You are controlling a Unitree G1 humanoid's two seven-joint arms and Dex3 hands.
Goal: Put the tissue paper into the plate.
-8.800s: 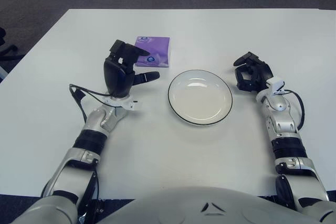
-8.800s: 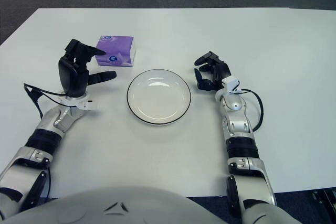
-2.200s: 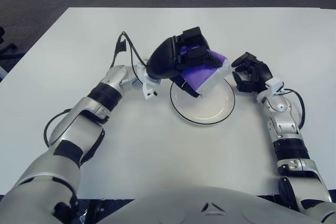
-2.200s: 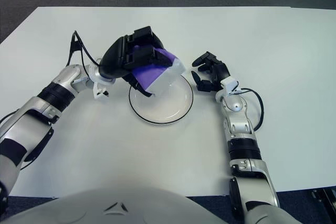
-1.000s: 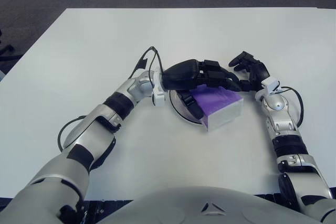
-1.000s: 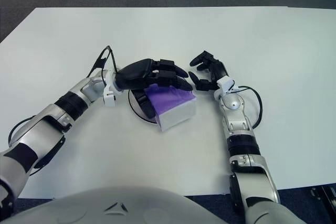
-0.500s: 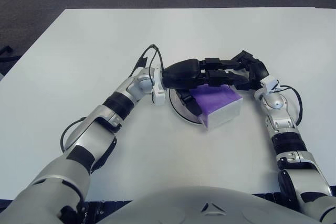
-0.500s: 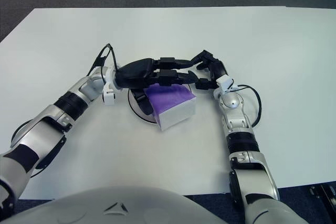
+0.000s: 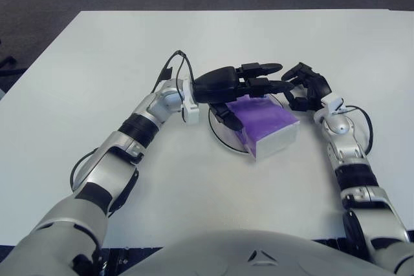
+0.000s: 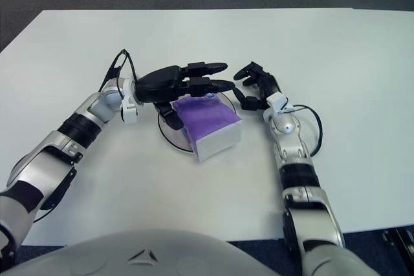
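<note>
The purple tissue pack [image 9: 265, 123] lies on the white black-rimmed plate [image 9: 218, 130], its white end overhanging the plate's front right rim. My left hand [image 9: 249, 82] hovers just above the pack's far side with fingers stretched out straight and holds nothing. The same hand shows in the right eye view [image 10: 194, 77] above the pack [image 10: 210, 123]. My right hand [image 9: 304, 86] rests on the table right of the plate, fingers loosely curled, close to the left hand's fingertips.
The white table [image 9: 90, 63] carries only the plate and pack. A black cable [image 9: 171, 69] loops off my left wrist. Dark carpet lies beyond the far edge of the table.
My left hand has let go of the tissue pack on the plate, opened its fingers and moved slightly back and left. The pack stays put. The right hand barely moved.
</note>
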